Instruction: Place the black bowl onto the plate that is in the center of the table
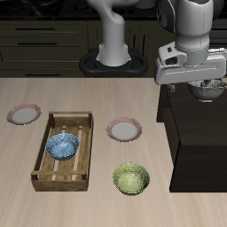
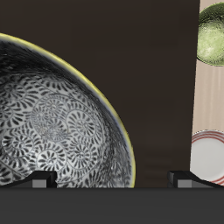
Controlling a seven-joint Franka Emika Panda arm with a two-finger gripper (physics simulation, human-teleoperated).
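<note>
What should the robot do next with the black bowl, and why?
Probably lower a little and close the jaws on the black bowl's rim. The gripper hovers right over it on the dark cabinet, while the center plate waits bare.

Overall light: even, soft and moderately bright on the table (image 1: 53,93); no single source shows.
Dark zones: the cabinet block (image 1: 191,133) and the far background render nearly black, detail lost.
Shadows: faint, soft ones under the tray (image 1: 64,151) and the green bowl (image 1: 131,178).
Glare: none; mild sheen on the gripper (image 1: 209,89) housing.
Sharpness: low-resolution renders, edges pixelated; wrist view close on the black bowl (image 2: 57,118), pattern crisp, no blur.
</note>
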